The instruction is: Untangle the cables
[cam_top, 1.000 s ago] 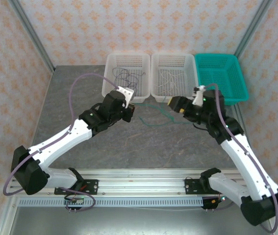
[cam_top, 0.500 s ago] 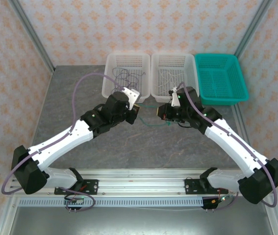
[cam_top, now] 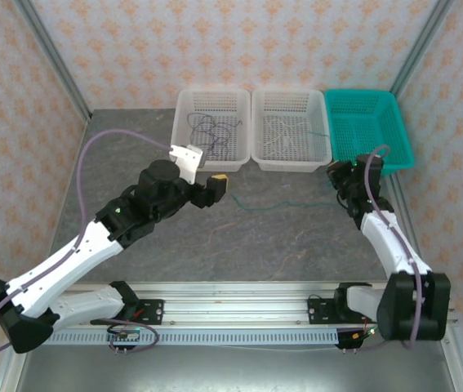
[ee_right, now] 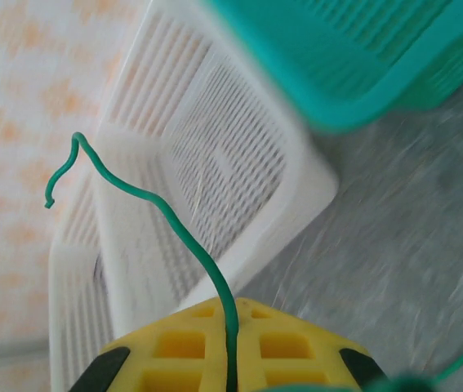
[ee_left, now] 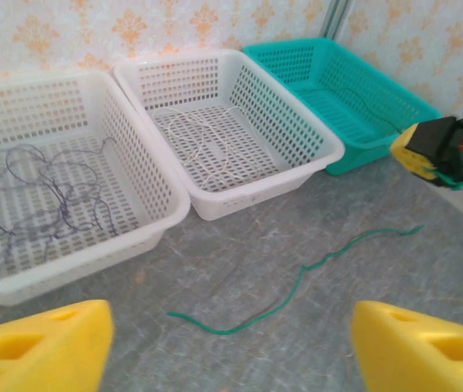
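Observation:
A green cable (cam_top: 280,205) lies stretched across the grey table in front of the baskets. A second green cable is pinched between the yellow pads of my right gripper (ee_right: 231,351), which is shut on it beside the teal basket (cam_top: 374,131); a short free end of this second cable (ee_right: 174,229) sticks up past the jaws. My left gripper (cam_top: 220,186) hangs open above the table, its yellow fingers (ee_left: 35,343) wide apart with the green cable's (ee_left: 296,282) left end on the table ahead of them. A purplish cable (ee_left: 35,196) lies in the left white basket (cam_top: 184,114); a white cable (ee_left: 207,147) lies in the middle white basket (cam_top: 257,114).
The three baskets stand in a row at the back of the table, rims touching. Patterned walls and metal posts close in the sides. The grey table (cam_top: 215,245) stretches between the arms and the baskets.
My left gripper opened and rose a little. My right gripper closed on one green cable and swung right toward the teal basket, drawing it away from the other green cable on the table.

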